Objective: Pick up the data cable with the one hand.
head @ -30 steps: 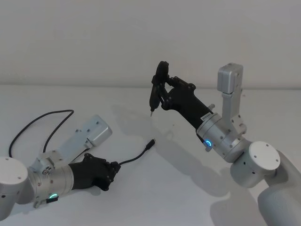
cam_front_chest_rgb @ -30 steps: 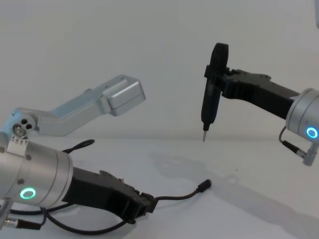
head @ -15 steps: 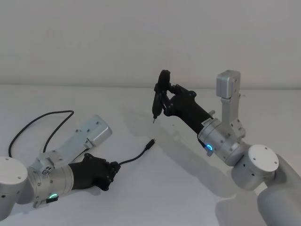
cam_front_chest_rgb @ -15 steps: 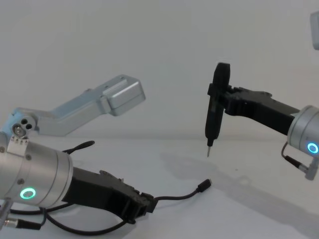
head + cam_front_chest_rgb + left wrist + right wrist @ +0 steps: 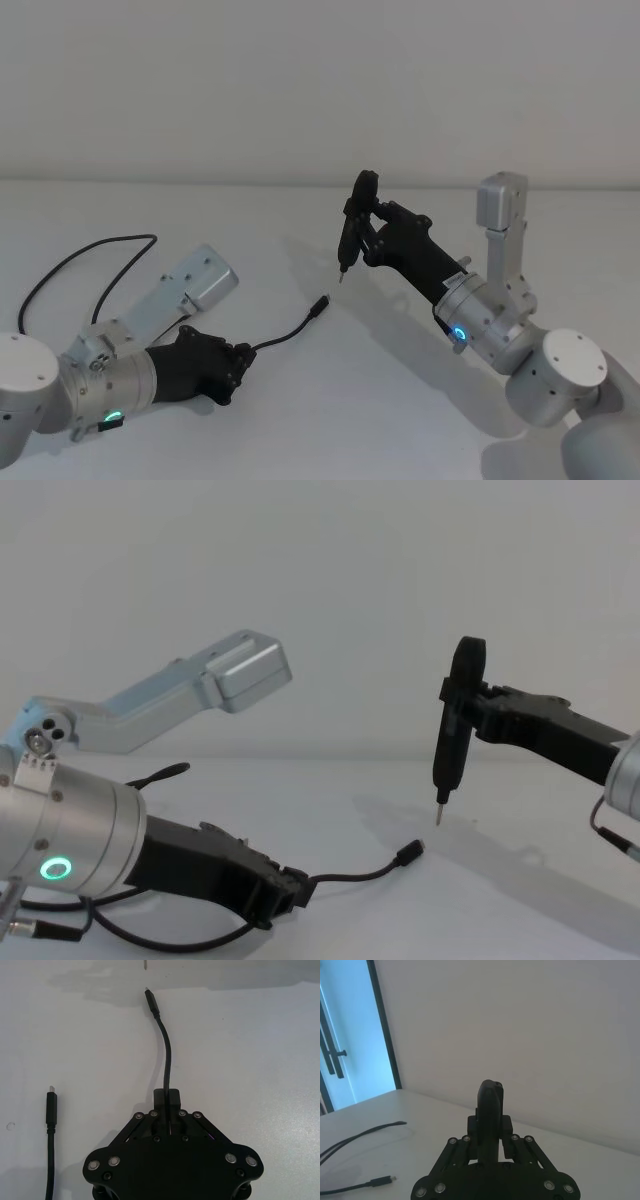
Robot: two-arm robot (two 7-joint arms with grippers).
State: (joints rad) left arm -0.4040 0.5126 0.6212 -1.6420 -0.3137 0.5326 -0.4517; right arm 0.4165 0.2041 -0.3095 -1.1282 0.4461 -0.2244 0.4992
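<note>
One data cable (image 5: 166, 1055) sits pinched between left gripper (image 5: 167, 1096) jaws.

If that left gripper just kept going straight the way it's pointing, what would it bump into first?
Probably the black pen-like, metal-tipped tool in the right gripper. The left gripper, jaws shut on the thin black data cable, points across the white table toward that tip; whether heights match is unclear.

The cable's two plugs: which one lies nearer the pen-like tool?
The plug on the curved stretch leaving the left end effector, near the tool in the right end effector; the other plug lies beside the left end effector.
</note>
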